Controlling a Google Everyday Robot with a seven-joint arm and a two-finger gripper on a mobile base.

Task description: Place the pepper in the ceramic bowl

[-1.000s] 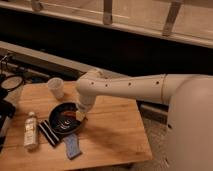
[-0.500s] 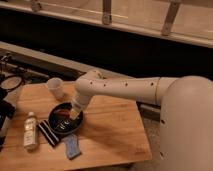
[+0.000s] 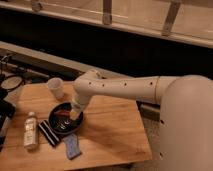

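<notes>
Camera view: a wooden bench (image 3: 112,132) fills the lower left of the scene, and the robot's white arm (image 3: 125,90) reaches across it from about three o'clock toward the ceramic bowl (image 3: 56,127). The bowl, black and glossy, sits left of the bench's centre. At its eleven o'clock stands a small white cup (image 3: 56,88), close to it. At the bowl's nine o'clock a bottle (image 3: 30,131) lies on the bench, and between bottle and bowl, just beside the bowl's rim, lies a dark striped object (image 3: 48,133). At the bowl's five o'clock, near the rim, rests a blue sponge (image 3: 72,146).

The gripper (image 3: 74,116) hangs down over the bowl's two o'clock side, low above or within the rim. Whether it is open or closed cannot be made out.

A reddish, elongated shape inside the bowl, at the gripper's nine o'clock, reads as the pepper (image 3: 63,114). It appears to lie within the bowl's rim toward the twelve o'clock part of the basin. Whether it touches the gripper or lies free of it cannot be told.

Judged from this, the carry is done and the pepper is at the bowl. What remains, if anything, is the release and then lifting the arm clear without dragging the pepper or tipping the bowl.
</notes>
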